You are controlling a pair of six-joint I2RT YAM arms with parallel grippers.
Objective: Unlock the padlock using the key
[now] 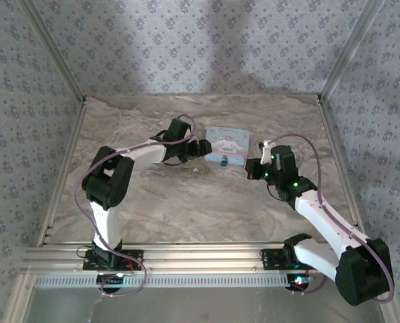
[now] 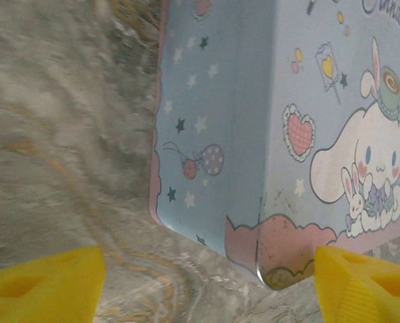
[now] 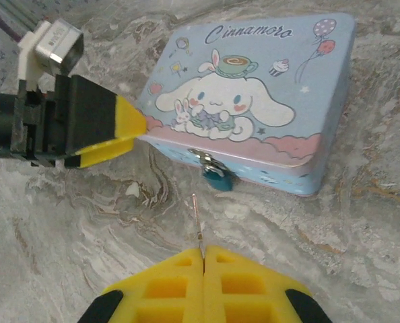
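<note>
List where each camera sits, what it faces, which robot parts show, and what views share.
Top external: above and behind, looking down at the table; left arm, right arm, left tool, right tool.
Left wrist: low, facing the cartoon box corner; its yellow fingertips.
Right wrist: facing the box front and padlock; its shut fingers pinch the key.
Shared: the box, in all three.

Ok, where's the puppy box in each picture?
Top external: box, far middle of the table.
Left wrist: box upper right, its corner between the yellow fingers.
Right wrist: box upper middle, padlock on its front.
Shared landmark: the left claw by the box's corner.
</note>
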